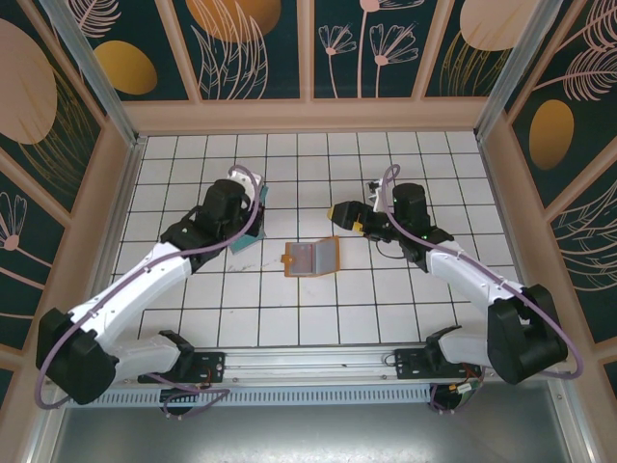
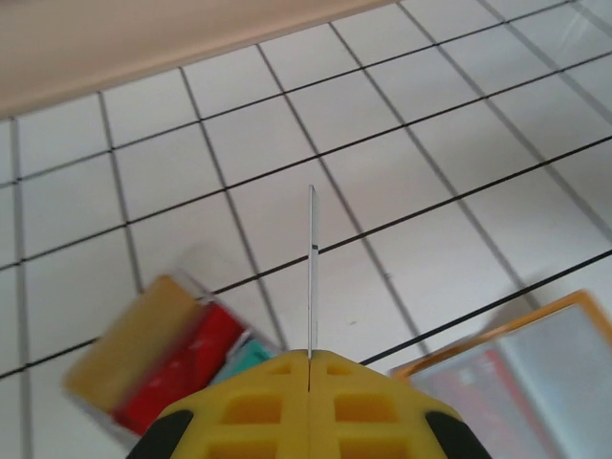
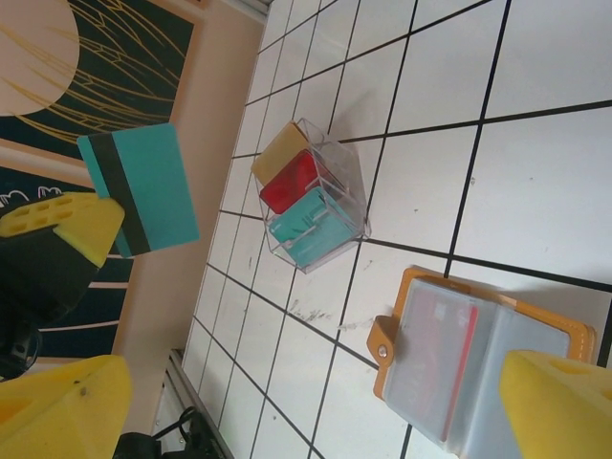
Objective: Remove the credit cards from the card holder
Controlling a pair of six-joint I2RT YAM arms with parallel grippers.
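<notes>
- Right pincer [image 1: 345, 217]: spread wide and holding nothing, above the surface [image 1: 289, 318].
- Left pincer [image 2: 309, 356]: pressed together on a teal card [image 3: 143, 191], raised near a clear box [image 3: 311, 196] that contains tan, red and teal cards.
- Card holder [image 1: 310, 258]: lies open and flat, just beside the right pincer on its base-and-centre side. Long axis runs left to right. Right arm is nearer.
- Red card [image 3: 464, 368]: sits in a pocket, judged next for removal.

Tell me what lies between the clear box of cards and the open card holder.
Just bare white tile, seen in the right wrist view between the clear box and the card holder.
</notes>
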